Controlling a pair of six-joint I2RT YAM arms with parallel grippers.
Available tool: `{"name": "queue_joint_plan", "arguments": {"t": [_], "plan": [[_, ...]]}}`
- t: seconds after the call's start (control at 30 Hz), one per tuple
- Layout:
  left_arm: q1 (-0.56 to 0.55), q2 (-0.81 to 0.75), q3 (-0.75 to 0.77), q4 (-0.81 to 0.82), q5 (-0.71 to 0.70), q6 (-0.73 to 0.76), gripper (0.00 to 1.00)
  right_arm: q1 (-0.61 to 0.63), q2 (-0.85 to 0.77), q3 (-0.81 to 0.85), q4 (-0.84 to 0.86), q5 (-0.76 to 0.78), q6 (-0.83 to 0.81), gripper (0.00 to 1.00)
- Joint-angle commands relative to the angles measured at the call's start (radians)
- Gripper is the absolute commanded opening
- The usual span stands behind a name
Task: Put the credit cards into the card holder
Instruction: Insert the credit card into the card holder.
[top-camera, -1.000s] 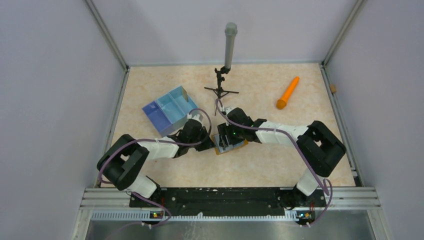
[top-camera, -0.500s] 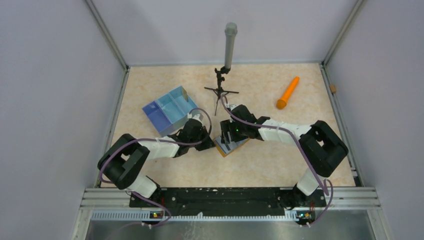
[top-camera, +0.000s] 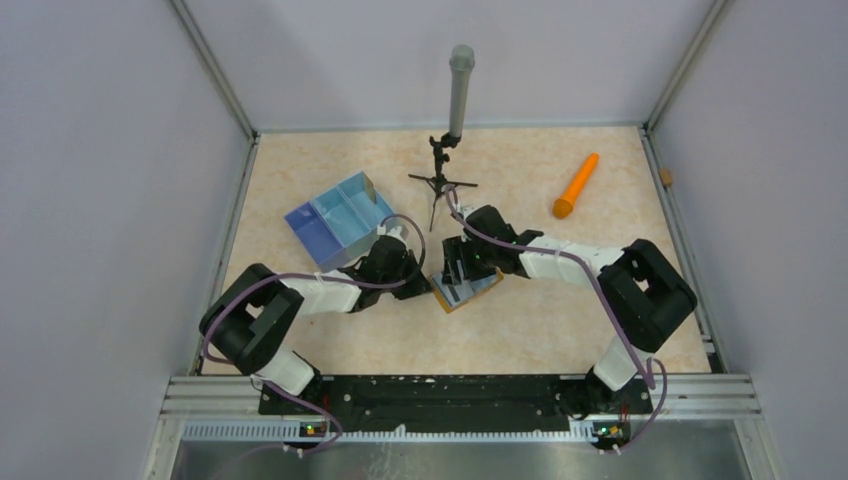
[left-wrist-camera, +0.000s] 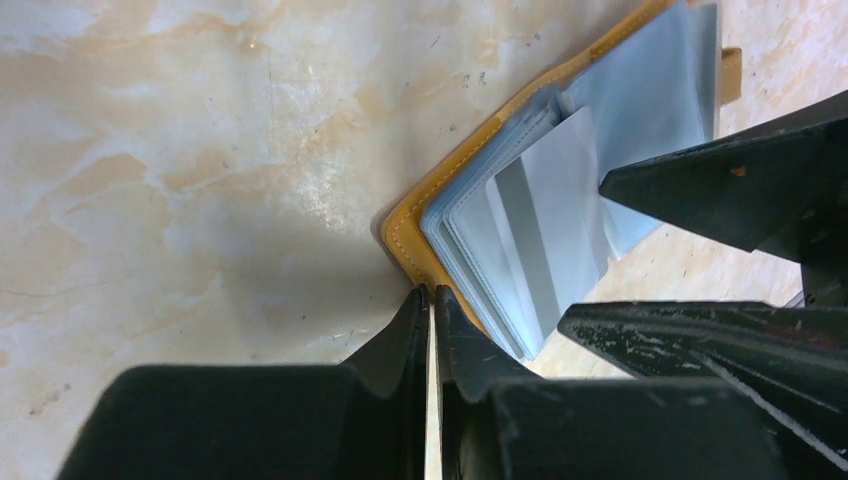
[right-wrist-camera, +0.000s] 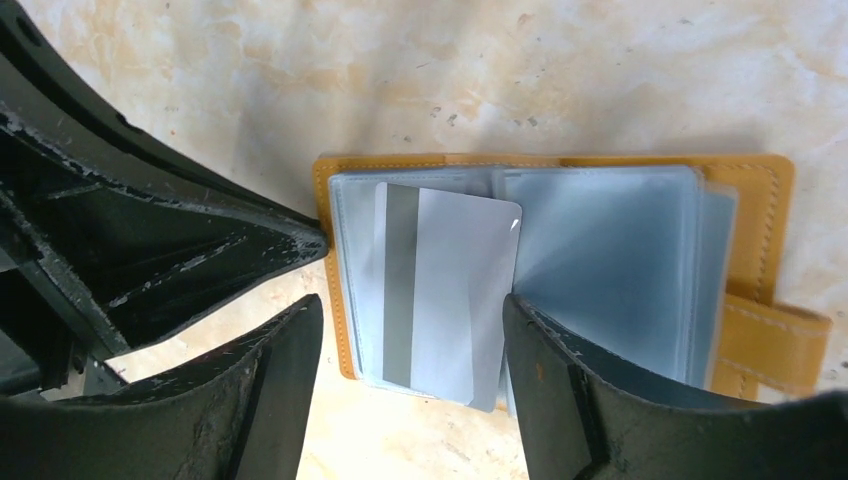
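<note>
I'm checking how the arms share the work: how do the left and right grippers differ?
The left gripper is shut; the right gripper stands open. The left gripper's tips are at the orange edge of the card holder; the right gripper straddles the striped credit card lying over the open pockets. Both are black and low over the card holder.

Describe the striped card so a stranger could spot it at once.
On the table, right of the blue tray, lies an open mustard wallet. The card rests on its grey sleeves, framed by the open right hand. It alone is opaque pale grey with a dark stripe near one edge.
</note>
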Motion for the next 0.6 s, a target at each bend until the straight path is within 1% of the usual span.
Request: {"name": "queue_joint_plan", "arguments": {"t": [0.0,0.13,0.37,0.47,0.57], "plan": [[-0.005,0.023,0.022,0.005,-0.012,0.009,0.08,-0.004,0.011,0.036,0.037,-0.108,-0.028,0.64],[-0.004,0.029,0.028,0.009,-0.007,0.009,0.08,0.007,0.025,0.051,0.03,-0.15,-0.048,0.61],[-0.005,0.032,0.03,0.017,-0.004,0.005,0.08,0.022,0.033,0.064,0.044,-0.174,-0.044,0.58],[-0.003,0.024,0.029,0.012,-0.014,0.006,0.08,0.023,0.006,0.061,0.025,-0.091,-0.018,0.58],[-0.002,0.006,0.028,0.0,-0.024,0.014,0.08,0.013,-0.029,0.059,-0.02,0.0,0.0,0.62]]}}
